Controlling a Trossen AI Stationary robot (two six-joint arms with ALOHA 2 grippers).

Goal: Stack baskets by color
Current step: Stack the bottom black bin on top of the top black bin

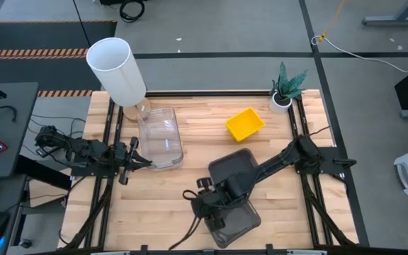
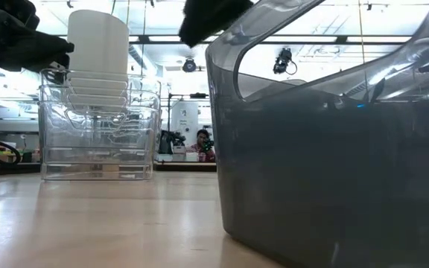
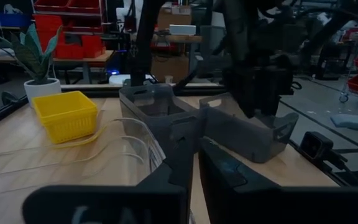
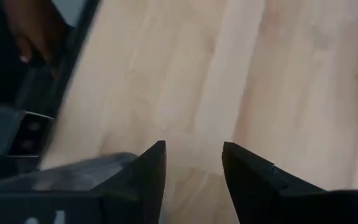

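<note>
Two dark grey baskets stand on the table. One is at mid table and the other at the near edge, where it fills the low view. My right gripper is open and slants down over the near basket's left rim, with bare wood between its fingers. A yellow basket sits at the far right. Clear baskets stand nested at the far left. My left gripper waits shut at the left edge, beside the clear baskets.
A tall white cylinder stands at the far left corner behind the clear baskets. A small white pot with a green plant stands at the far right corner. Bare wood lies between the clear and yellow baskets.
</note>
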